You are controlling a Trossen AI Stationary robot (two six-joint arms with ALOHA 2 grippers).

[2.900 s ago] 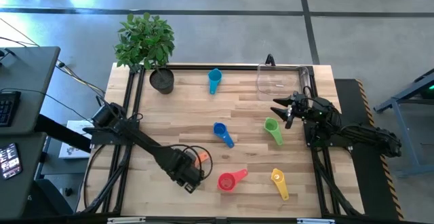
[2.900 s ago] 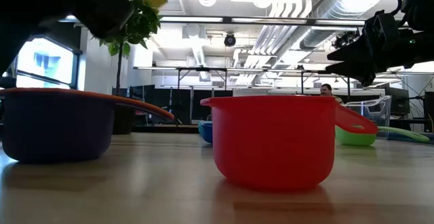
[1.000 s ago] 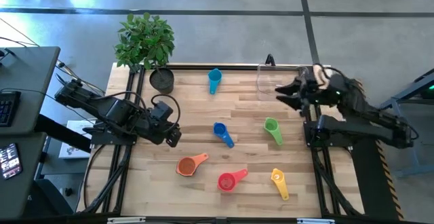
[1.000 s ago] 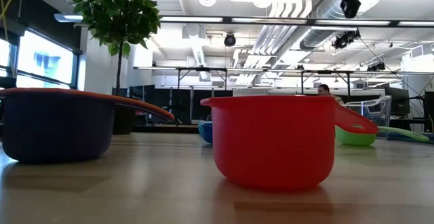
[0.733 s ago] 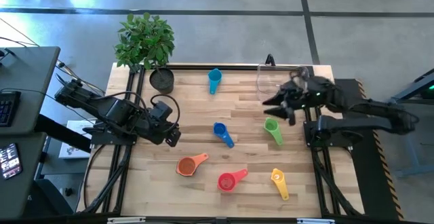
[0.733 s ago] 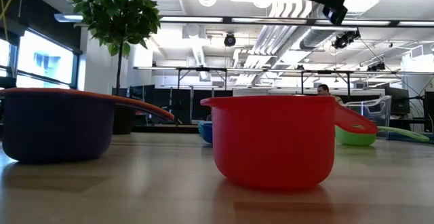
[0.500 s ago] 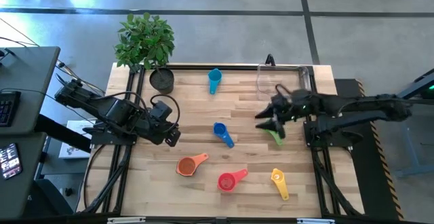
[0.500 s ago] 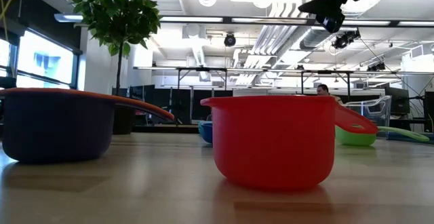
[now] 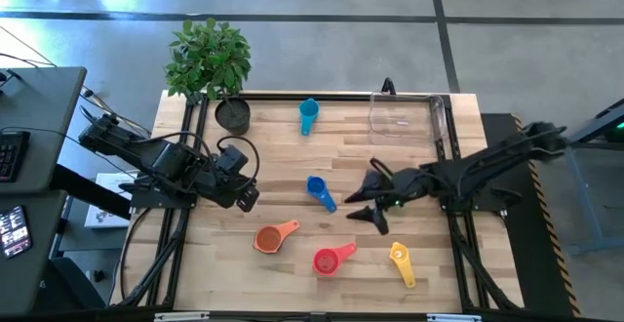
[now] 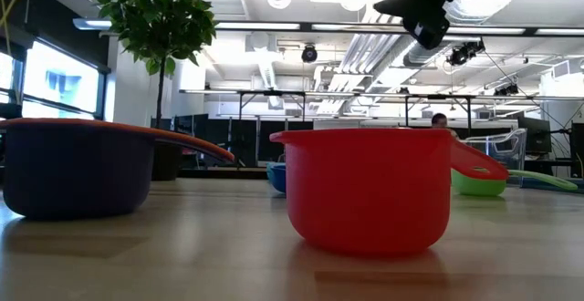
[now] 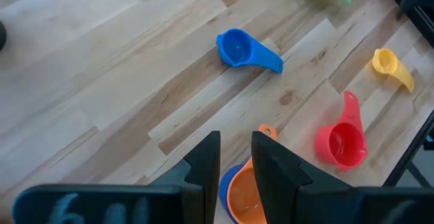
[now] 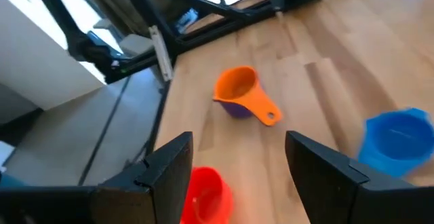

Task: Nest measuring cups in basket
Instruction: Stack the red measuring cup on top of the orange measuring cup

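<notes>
My right gripper [image 9: 363,201] is open and empty, held high over the table's middle, just right of the blue cup [image 9: 320,192]; it also shows at the top of the low view [image 10: 415,9]. The right arm hides the green cup in the high view; the cup shows in the low view [image 10: 479,184]. The orange cup sits nested in the purple cup [image 9: 275,236] at the near left. The red cup [image 9: 331,258], the yellow cup [image 9: 401,261] and the teal cup [image 9: 308,115] lie apart on the wood. The clear basket [image 9: 405,117] stands at the far right. My left gripper [image 9: 246,197] waits at the left, its fingers [image 11: 203,163] a narrow gap apart.
A black plant pot [image 9: 232,115] with a green plant stands at the far left corner. Black rails frame the table's left, far and right edges. Bare wood lies between the teal cup and the blue cup. A person shows far off in the room behind the table.
My right gripper has swung from beside the basket toward the table's near edge and its middle, passing over the green cup, and has stayed open. No cup has moved.
</notes>
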